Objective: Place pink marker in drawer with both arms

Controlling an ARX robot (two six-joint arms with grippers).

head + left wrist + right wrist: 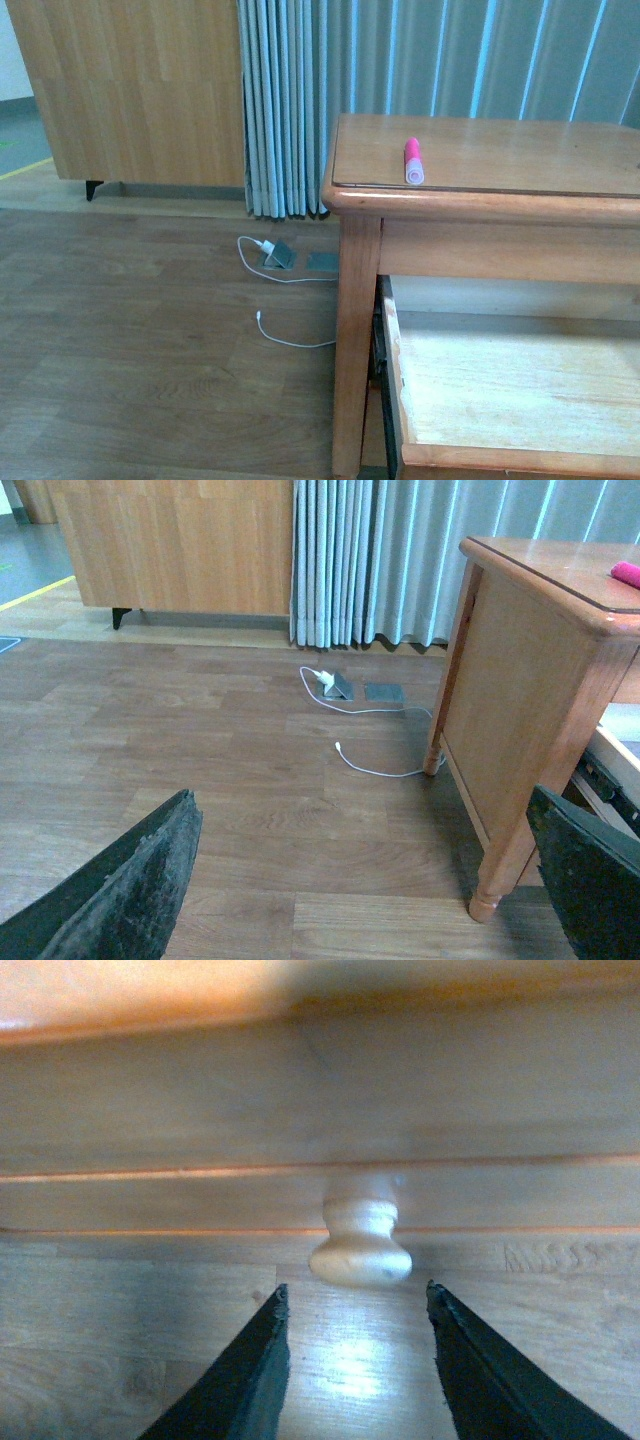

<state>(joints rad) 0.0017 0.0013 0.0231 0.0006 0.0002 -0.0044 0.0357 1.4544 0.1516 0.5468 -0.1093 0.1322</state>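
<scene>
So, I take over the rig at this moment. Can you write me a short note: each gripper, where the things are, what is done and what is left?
Left gripper: open, holds nothing, above the wood floor beside the wooden table.
Right gripper: open, tips just short of the round cream knob, not gripping it.
The short, thick pink marker with a pale cap lies on the table top, near its front edge.
The wide honey-coloured wooden drawer is pulled out; the marker is not in it.
Done: drawer open.
Left: grasp the marker and place it in the drawer.
</scene>
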